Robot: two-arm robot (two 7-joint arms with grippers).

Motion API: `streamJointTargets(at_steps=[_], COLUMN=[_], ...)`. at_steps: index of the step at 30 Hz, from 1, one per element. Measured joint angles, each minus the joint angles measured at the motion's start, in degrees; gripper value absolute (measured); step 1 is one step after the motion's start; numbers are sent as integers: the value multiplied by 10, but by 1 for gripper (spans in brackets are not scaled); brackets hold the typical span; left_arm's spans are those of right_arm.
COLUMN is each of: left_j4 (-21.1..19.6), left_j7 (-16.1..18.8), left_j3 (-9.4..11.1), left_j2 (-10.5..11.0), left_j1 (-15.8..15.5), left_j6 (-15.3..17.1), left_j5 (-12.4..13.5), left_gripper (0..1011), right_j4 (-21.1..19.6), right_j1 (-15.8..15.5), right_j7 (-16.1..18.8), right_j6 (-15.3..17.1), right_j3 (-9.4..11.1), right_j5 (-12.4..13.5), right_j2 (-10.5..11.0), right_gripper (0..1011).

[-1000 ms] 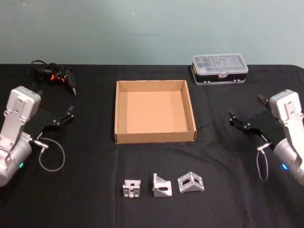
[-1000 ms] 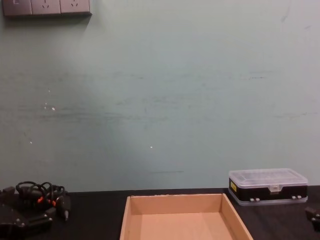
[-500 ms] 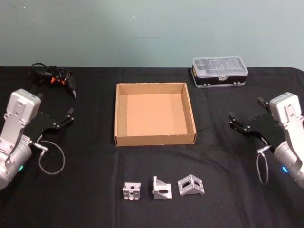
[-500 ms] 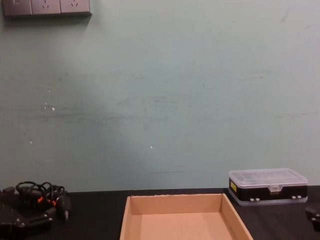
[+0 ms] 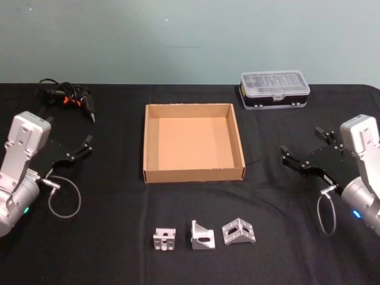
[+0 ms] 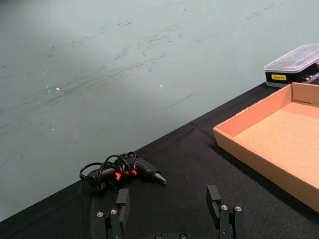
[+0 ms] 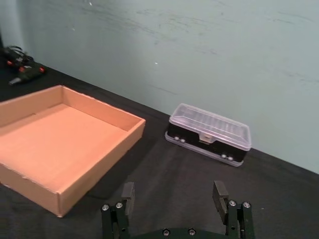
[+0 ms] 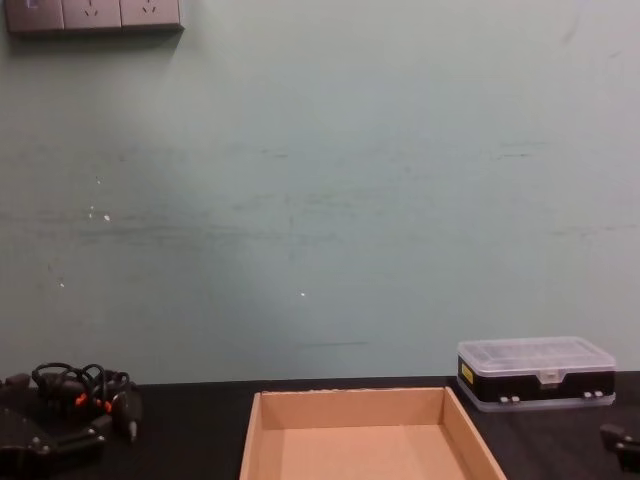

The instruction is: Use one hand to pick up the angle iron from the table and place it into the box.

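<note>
So, the right tool (image 5: 303, 143), a black two-finger claw on a silver-grey boxy arm, hovers over the right side of the flat matte black surface (image 5: 113, 237). Its fingers (image 7: 128, 191) are spread wide with nothing between them. The left tool (image 5: 68, 132), the same kind of black claw on the same kind of arm, sits out on the left side. It's spread and empty too, and looks parked to me.

Three small silver metal angle irons sit in a row on the surface at the near edge, in front of the box: a left one (image 5: 164, 238), a middle one (image 5: 202, 235) and a right one (image 5: 238, 231). Neither tool is anywhere close to them.

My read is that this is the very start and the reach hasn't really begun. The right one is nearest the right tool, so I'd guess that arm goes. It needs to swing inward and down to the row, line its fingers up across a flange, clamp, then lift it over the low front wall.

The wide shallow brown cardboard box (image 5: 193, 174) sits mid-surface, just beyond the row. It's empty, just bare cardboard floor. Behind it to the right is a small black plastic case with a clear lid (image 5: 274, 89), lid shut. I can't tell what's inside. A black cable bundle with orange marks (image 5: 66, 95) lies at the far left.
</note>
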Motion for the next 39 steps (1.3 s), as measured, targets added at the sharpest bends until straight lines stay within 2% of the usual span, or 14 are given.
streamJointTargets(at_steps=[3, 7, 11, 14, 19, 23, 25, 26, 27, 28, 30, 33, 37, 39], left_j4=[0, 0, 0, 0, 0, 0, 0, 0, 0, 0, 0, 0, 0, 0], left_j7=[0, 0, 0, 0, 0, 0, 0, 0, 0, 0, 0, 0, 0, 0], left_j3=[0, 0, 0, 0, 0, 0, 0, 0, 0, 0, 0, 0, 0, 0], left_j2=[0, 0, 0, 0, 0, 0, 0, 0, 0, 0, 0, 0, 0, 0], left_j1=[0, 0, 0, 0, 0, 0, 0, 0, 0, 0, 0, 0, 0, 0], left_j6=[0, 0, 0, 0, 0, 0, 0, 0, 0, 0, 0, 0, 0, 0], left_j5=[0, 0, 0, 0, 0, 0, 0, 0, 0, 0, 0, 0, 0, 0], left_gripper=[1011, 1011, 1011, 1012, 1011, 1011, 1011, 1011, 1011, 1011, 1011, 1011, 1011, 1011], right_j4=[-10, -26, -46, -63, -108, -135, -141, -145, -145, -146, -146, -137, -122, -106], right_j1=[-7, -21, -34, -42, -56, -53, -49, -45, -45, -38, -31, -10, 11, 29], right_j7=[21, 73, 106, 122, 167, 232, 254, 277, 277, 299, 319, 367, 402, 426], right_j6=[5, 2, 8, 16, 38, 48, 52, 59, 59, 64, 69, 79, 85, 89], right_j3=[10, 33, 50, 58, 65, 54, 48, 42, 42, 34, 27, 2, -19, -36], right_j5=[19, 67, 97, 109, 118, 110, 108, 106, 106, 104, 101, 89, 83, 78], right_j2=[4, 13, 26, 36, 69, 103, 112, 119, 119, 125, 129, 136, 139, 140], right_gripper=[1000, 1000, 1000, 1000, 1000, 1000, 1000, 1000, 1000, 1000, 1000, 1000, 1000, 1000])
